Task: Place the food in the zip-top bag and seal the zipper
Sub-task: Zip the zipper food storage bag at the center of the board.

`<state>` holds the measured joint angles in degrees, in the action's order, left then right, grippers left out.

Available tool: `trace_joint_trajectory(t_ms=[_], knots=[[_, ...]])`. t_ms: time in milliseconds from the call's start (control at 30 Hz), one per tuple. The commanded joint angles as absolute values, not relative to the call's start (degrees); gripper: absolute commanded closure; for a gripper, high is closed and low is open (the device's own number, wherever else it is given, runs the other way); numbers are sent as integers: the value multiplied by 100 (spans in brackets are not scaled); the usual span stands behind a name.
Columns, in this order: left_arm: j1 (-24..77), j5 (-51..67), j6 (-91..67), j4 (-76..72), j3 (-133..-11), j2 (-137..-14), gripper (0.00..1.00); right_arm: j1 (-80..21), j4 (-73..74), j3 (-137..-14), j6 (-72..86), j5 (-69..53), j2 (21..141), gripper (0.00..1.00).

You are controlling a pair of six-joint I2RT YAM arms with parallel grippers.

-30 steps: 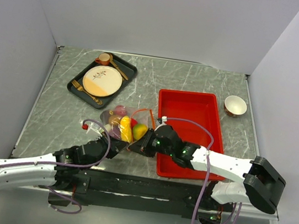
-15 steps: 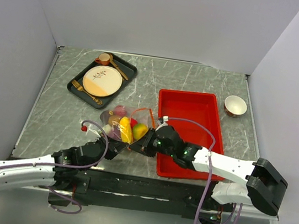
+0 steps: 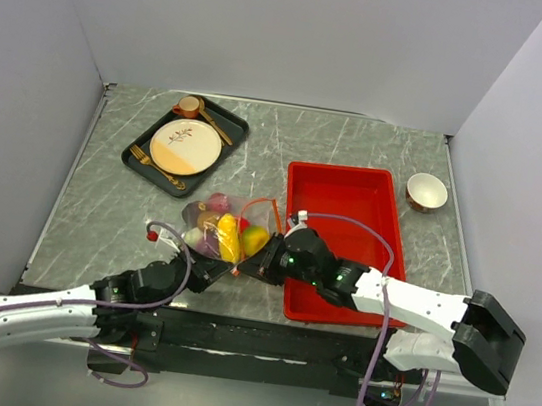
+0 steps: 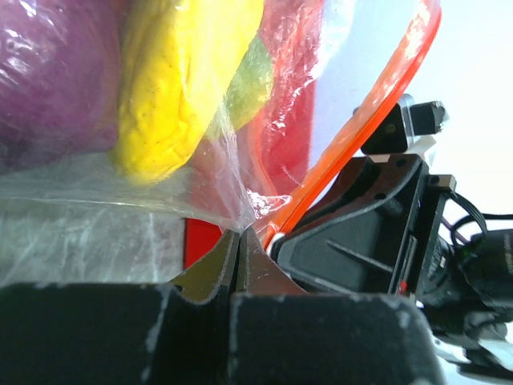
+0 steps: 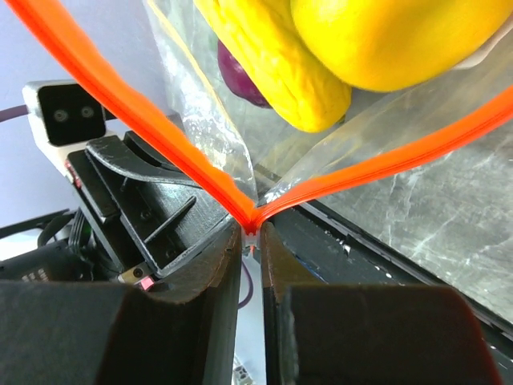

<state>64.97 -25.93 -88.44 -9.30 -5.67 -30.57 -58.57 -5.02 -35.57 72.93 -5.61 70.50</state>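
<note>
The clear zip-top bag [image 3: 206, 216] lies on the table left of the red tray, holding the food [image 3: 229, 236]: yellow, red and purple pieces. Its orange zipper [image 5: 120, 96] gapes in a V, both strips meeting at a small white tab. My right gripper [image 5: 252, 231] is shut on that tab end. In the top view the right gripper [image 3: 256, 264] sits at the bag's near corner. My left gripper [image 4: 239, 237] is shut on a fold of the bag's clear plastic [image 4: 160, 192] just below the zipper [image 4: 361, 128], close beside the right gripper's fingers [image 4: 353, 241].
A red tray [image 3: 352, 199] lies under the right arm. At the back left a dark tray [image 3: 148, 140] carries a patterned plate [image 3: 186, 146], cutlery and a small cup [image 3: 188, 106]. A small bowl [image 3: 426, 192] stands at the back right. Walls enclose three sides.
My left gripper has stayed at the bag's near corner and closed on the plastic. The right gripper has kept its hold on the zipper end.
</note>
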Motion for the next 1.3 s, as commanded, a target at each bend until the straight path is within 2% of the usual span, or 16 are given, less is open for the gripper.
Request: trace_joint_trajectory(t_ms=[0,533,1267], knots=[[6522,-2452,-8903,-756,-352,-2664,99,-5625,-255,-3753,7032,104,6680,84],[6521,-2610,-8763,-151,-545,-2663,99,-5484,289,-3876,6777,386,6487,82],[6521,-2848,-8771,430,-598,-2347,99,-4553,589,-3849,6188,53,6416,79]])
